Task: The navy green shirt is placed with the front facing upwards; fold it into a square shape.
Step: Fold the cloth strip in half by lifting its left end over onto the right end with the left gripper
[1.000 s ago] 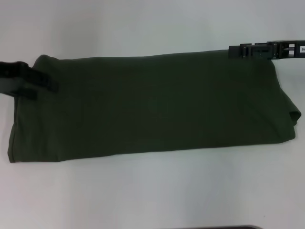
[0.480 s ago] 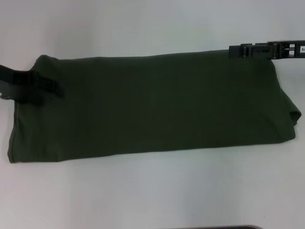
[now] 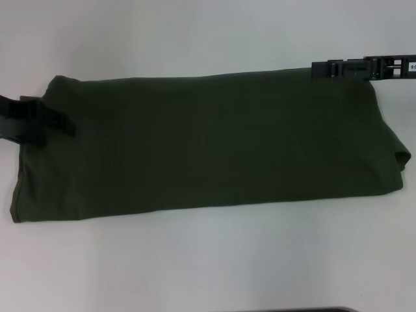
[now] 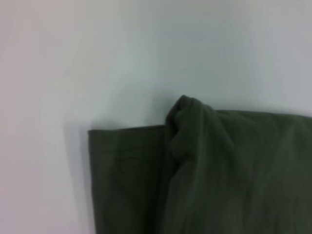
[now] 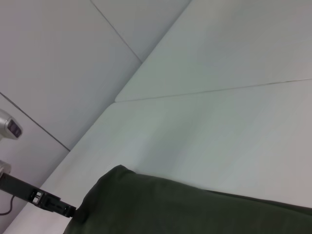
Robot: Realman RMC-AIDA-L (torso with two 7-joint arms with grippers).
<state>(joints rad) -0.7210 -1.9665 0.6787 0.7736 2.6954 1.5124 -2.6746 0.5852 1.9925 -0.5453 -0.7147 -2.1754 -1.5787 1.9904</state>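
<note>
Shirt (image 3: 208,143) looks soft and limp; I'd take its left-edge corners. Left gripper (image 3: 55,120) overlaps that edge, right gripper (image 3: 322,69) upper right; the left one is open, but I can't tell the right one's opening.

No lettering shows on the navy green shirt (image 3: 208,143). The only mark is a small white label on the right gripper (image 3: 344,69) at the far right, its dark characters too small to read.
</note>
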